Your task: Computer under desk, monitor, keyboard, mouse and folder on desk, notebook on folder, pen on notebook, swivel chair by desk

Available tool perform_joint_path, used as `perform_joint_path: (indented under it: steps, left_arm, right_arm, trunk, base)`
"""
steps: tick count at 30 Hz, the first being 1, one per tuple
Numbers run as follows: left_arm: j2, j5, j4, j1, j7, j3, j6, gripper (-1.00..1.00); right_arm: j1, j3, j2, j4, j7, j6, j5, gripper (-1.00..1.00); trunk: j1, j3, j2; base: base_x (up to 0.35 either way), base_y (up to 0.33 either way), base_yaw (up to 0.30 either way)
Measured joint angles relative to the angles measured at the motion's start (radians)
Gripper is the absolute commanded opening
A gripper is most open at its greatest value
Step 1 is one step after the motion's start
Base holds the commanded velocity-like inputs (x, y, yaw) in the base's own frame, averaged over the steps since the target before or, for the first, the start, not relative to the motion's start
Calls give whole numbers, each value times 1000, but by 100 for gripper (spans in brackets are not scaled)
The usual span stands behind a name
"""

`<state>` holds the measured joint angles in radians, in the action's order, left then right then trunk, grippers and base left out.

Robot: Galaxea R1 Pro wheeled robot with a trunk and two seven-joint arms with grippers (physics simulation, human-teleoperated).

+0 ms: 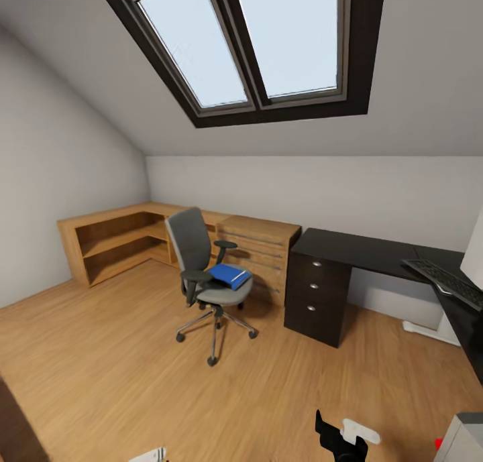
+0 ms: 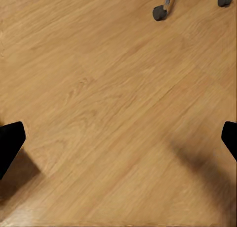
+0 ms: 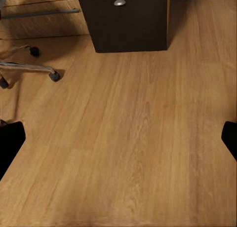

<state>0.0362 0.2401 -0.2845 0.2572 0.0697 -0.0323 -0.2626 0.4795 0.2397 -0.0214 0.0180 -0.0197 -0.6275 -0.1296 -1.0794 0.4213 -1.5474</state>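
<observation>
Blue folder (image 1: 230, 275) lying flat on the seat of the swivel chair (image 1: 201, 267), so probably still waiting to be carried over. Chair parked out on the wooden floor (image 1: 121, 368), near the desk (image 1: 355, 249) but not touching. Keyboard (image 1: 445, 282) already up on the black desk top, just beside a bit of white monitor (image 1: 473, 251). 3 drawers with round silver knobs under the desk end.

Left gripper (image 2: 118, 143) and right gripper (image 3: 118, 143) both spread wide, holding nothing, pointing down at bare floor.

Slanted ceiling, big skylight (image 1: 248, 43), low wooden shelves (image 1: 114, 237) along the walls.
</observation>
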Motion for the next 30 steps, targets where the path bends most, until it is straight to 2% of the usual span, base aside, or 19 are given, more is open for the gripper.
perform_joint_path:
  steps: [30]
  left_arm:
    - [1, 0, 0, 0, 0, 0, 0, 100]
  right_arm:
    - [1, 0, -1, 0, 0, 1, 0, 100]
  trunk:
    - [0, 10, 0]
  base:
    - [-329, 0, 249]
